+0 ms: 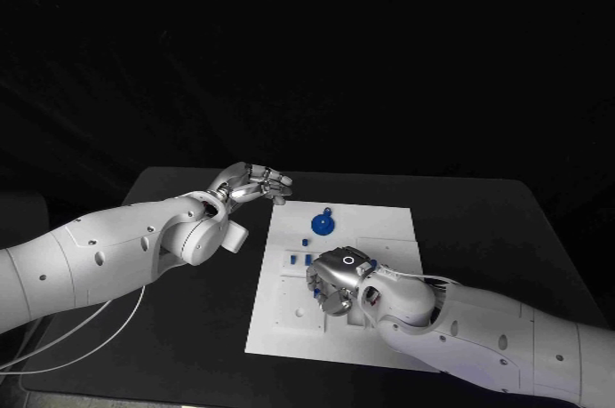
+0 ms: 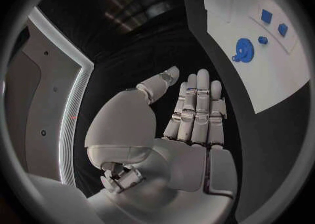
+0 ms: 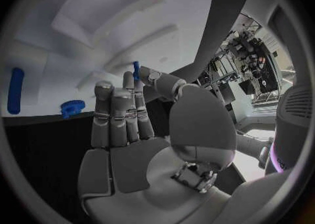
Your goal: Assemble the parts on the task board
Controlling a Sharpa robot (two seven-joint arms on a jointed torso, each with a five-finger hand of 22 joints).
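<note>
A: Where are the hands relative to the task board (image 1: pixel 385 226)?

B: The right hand (image 1: pixel 339 279) is over the board's middle, pinching a small blue pin (image 3: pixel 136 70) between thumb and fingertip. The left hand (image 1: pixel 250 184) hovers off the board's far left corner above the black table (image 1: pixel 487 212), fingers straight and side by side, thumb apart, holding nothing.

A: And the parts?

B: A blue gear (image 1: pixel 322 221) lies on the board's far half, just beyond the right hand. Small blue pieces (image 1: pixel 302 259) stand beside that hand on the board.
</note>
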